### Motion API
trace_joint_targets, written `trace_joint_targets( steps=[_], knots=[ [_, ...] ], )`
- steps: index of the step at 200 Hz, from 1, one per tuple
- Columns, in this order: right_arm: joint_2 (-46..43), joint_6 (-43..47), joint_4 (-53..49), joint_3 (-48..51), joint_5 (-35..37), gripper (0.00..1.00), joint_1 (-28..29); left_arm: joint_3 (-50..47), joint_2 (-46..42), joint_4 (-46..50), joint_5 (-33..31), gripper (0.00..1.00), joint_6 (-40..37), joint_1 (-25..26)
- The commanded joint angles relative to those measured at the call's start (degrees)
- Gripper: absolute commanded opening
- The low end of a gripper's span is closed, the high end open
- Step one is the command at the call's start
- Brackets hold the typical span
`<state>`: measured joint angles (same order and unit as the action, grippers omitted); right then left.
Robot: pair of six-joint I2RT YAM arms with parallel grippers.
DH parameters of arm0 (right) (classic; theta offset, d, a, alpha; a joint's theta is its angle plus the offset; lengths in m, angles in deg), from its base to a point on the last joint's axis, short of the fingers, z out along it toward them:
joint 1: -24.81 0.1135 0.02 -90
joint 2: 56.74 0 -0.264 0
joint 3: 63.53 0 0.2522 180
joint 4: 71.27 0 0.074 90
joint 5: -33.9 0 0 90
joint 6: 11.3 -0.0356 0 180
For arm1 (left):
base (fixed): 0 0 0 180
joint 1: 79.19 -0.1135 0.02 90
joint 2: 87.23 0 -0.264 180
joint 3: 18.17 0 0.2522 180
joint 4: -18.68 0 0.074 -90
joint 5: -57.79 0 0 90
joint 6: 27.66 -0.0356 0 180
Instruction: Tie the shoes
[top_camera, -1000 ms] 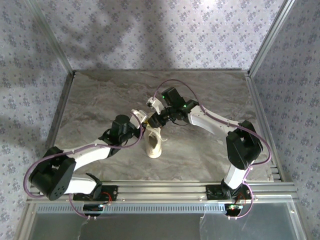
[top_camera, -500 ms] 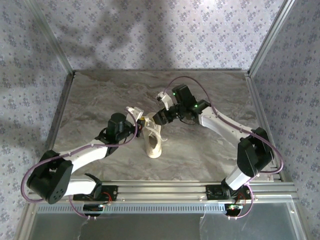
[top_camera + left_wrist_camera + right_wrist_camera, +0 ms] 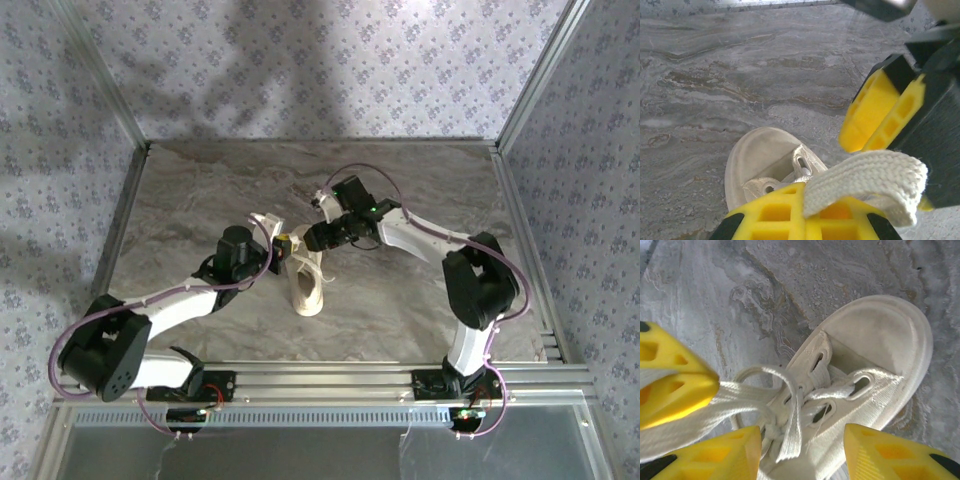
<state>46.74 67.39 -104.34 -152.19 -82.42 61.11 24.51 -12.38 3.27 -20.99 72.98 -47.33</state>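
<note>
I am working a robotics lab test cell here, not a lived-in room. The desk (image 3: 200,180) is a marble-patterned board, boxed in by aluminium profile posts (image 3: 527,90). The walls (image 3: 330,60) are flat panels covered in a small floral print. Two white-and-black arms, the left arm (image 3: 180,305) and the right arm (image 3: 420,235), are bolted to a slotted aluminium rail (image 3: 330,378) at the near edge. Purple cables (image 3: 362,166) loop loosely along them. A smooth grey panel (image 3: 300,450) lies in front of the rail. My right end effector (image 3: 802,452) carries bright yellow fingers (image 3: 885,452), cut through with square cells.
</note>
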Motion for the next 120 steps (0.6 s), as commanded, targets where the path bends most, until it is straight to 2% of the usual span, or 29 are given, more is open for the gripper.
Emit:
trace_joint_targets(
  steps=[1, 41, 82, 105, 120],
  knots=[
    [2.1, -1.3, -1.6, -3.3, -0.9, 0.47, 0.7, -0.2, 0.4, -2.8, 1.6, 0.00, 2.9, -0.9],
    [3.2, -0.8, -1.6, -3.3, -1.3, 0.40, 0.8, 0.0, 0.3, -2.6, 3.2, 0.00, 6.2, -2.8],
    [4.5, -0.2, -1.5, -3.5, -1.7, 0.43, 0.8, 0.2, 0.3, -2.2, 3.9, 0.00, 7.0, -3.2],
    [5.4, 0.7, -2.1, -3.8, -1.7, 0.38, 0.9, 0.5, 0.7, -2.2, 4.9, 0.00, 8.9, -3.4],
    [4.9, 1.1, -2.4, -3.1, -1.1, 0.41, 1.0, 0.7, 0.7, -2.1, 5.2, 0.00, 10.1, -3.5]
  ],
)
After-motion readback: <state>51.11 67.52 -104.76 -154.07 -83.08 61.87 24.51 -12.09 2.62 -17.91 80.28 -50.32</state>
